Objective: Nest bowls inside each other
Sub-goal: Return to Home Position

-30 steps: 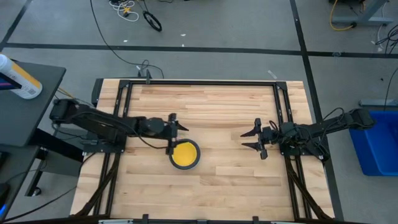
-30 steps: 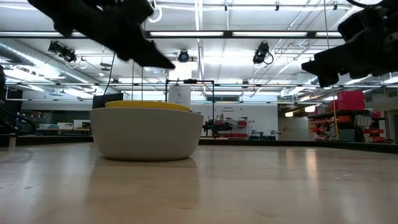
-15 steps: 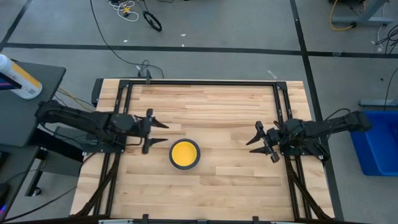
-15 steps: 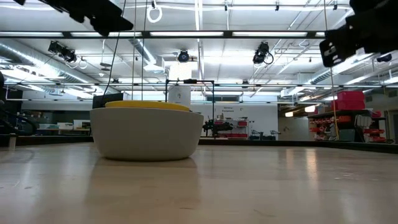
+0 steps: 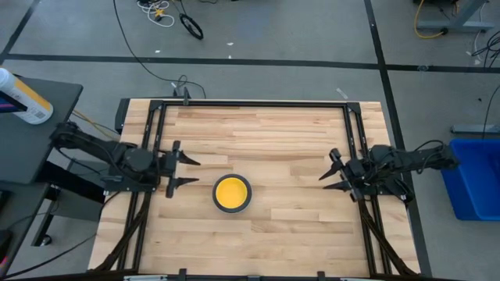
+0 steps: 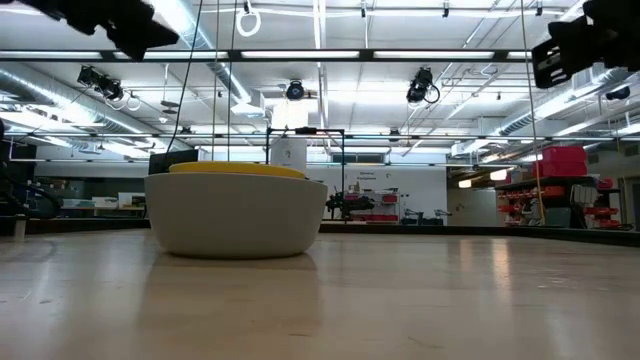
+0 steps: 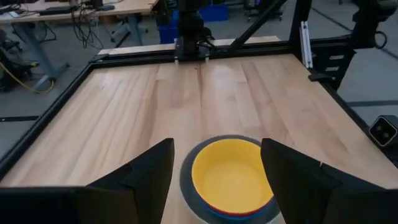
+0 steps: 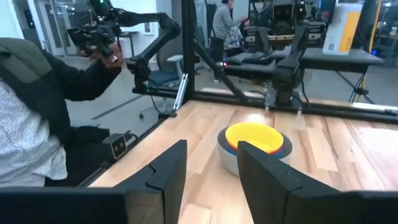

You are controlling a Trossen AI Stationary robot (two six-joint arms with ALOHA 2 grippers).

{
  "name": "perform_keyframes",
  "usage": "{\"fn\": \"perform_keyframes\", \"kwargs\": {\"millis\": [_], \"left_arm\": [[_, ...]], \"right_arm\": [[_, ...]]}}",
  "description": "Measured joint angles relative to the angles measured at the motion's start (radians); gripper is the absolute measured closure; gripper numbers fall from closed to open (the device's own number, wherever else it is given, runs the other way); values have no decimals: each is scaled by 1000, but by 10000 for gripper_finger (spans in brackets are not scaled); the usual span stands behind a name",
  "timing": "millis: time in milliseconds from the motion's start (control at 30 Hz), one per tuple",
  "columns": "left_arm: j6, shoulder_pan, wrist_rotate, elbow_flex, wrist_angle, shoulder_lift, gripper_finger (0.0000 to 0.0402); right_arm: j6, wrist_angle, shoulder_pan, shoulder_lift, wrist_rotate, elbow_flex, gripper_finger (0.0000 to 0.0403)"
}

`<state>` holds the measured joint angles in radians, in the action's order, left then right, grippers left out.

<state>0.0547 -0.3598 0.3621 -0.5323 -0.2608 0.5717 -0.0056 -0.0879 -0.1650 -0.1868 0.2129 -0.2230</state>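
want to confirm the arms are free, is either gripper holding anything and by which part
Nothing is held. The left gripper and right gripper are both open and empty, each well clear of the stack of bowls.

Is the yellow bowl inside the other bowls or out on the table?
Inside. The yellow bowl sits nested in the grey bowl, its rim just showing above the grey wall in the low view.

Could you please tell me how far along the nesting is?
The nesting looks done: the yellow bowl tops one stack inside the grey bowl. Nothing is held; the left gripper and right gripper hang open at opposite sides of the table. Only parking them seems left.
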Motion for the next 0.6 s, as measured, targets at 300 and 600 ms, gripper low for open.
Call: {"fn": "perform_keyframes", "kwargs": {"millis": [300,600], "left_arm": [[48,-39,-10,196,89,-205,154],[38,-67,-74,335,176,-391,154]], "right_arm": [[32,38,-10,21,-1,72,241],[35,170,-91,21,-2,146,225]]}}
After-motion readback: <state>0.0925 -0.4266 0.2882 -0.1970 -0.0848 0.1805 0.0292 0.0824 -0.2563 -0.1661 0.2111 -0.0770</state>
